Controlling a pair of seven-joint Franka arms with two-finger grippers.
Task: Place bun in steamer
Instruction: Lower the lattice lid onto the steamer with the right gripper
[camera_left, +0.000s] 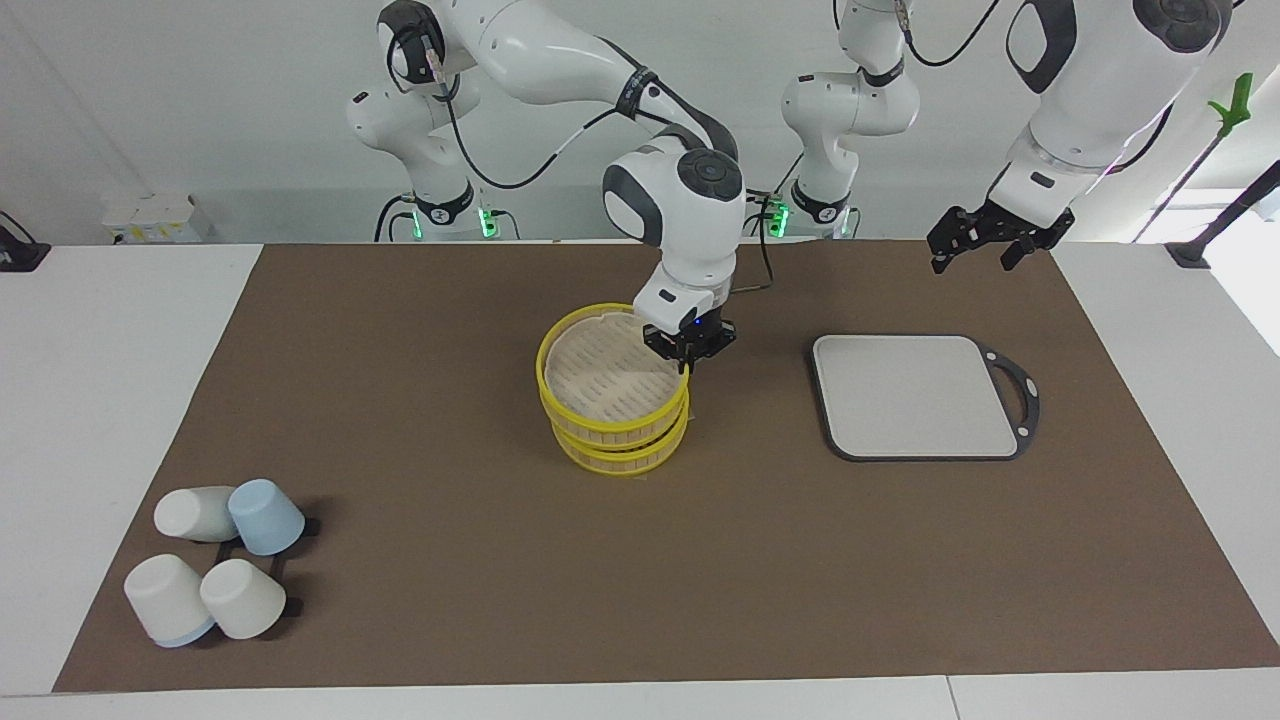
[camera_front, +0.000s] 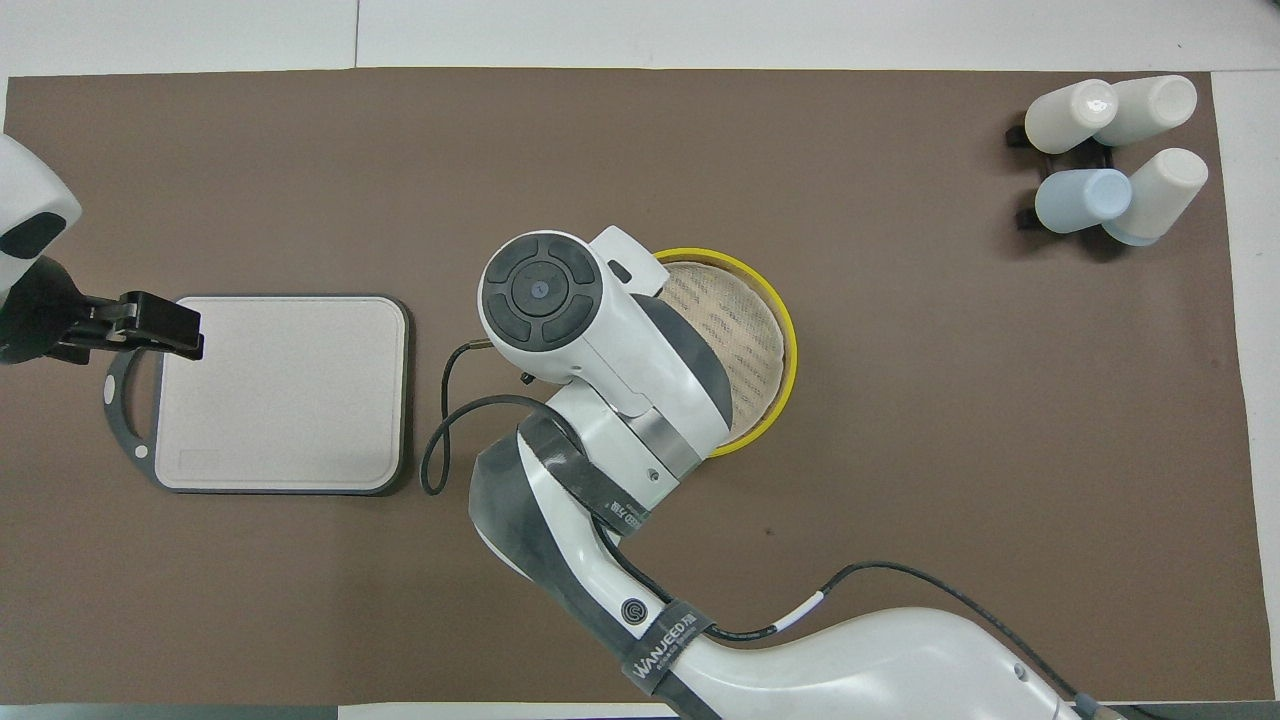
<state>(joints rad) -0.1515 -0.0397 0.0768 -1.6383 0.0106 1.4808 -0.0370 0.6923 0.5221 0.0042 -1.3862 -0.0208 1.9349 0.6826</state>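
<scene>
My right gripper (camera_left: 687, 362) pinched shut on yellow rim of steamer (camera_left: 612, 392) upper tier, on edge toward the left arm's end. Tier sits nearly square on lower tier. Do well: lower flush, check rims aligned all round, open straight, lift clear without dragging. Bun not visible; presumably inside, can't confirm. My left gripper (camera_left: 978, 240) open, raised, waiting near grey board (camera_left: 915, 396).

The right arm (camera_front: 610, 360) covers part of the yellow-rimmed steamer (camera_front: 760, 330) beside the grey board (camera_front: 285, 395).
</scene>
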